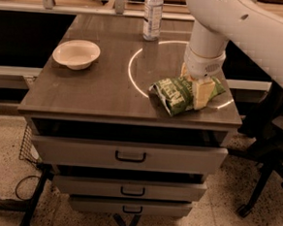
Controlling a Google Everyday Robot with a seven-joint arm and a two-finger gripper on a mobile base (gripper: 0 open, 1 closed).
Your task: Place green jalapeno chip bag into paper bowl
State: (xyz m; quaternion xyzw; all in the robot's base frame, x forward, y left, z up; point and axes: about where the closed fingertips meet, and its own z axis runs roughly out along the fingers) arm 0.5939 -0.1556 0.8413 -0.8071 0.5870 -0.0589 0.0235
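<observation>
The green jalapeno chip bag (174, 94) lies crinkled on the front right part of the dark table (94, 94). My gripper (192, 92) is down on the bag. It is open, with one cream finger (202, 94) in front of the bag's right half and the other behind it. The bag rests on the table. The paper bowl (76, 53) stands empty at the table's back left, well apart from the bag and the gripper.
A clear plastic bottle (152, 13) stands at the table's back centre. A thin white ring (131, 71) is marked on the tabletop. Drawers (129, 155) sit under the top. A dark chair base (267, 158) is on the right, and a wire basket (30, 143) on the left.
</observation>
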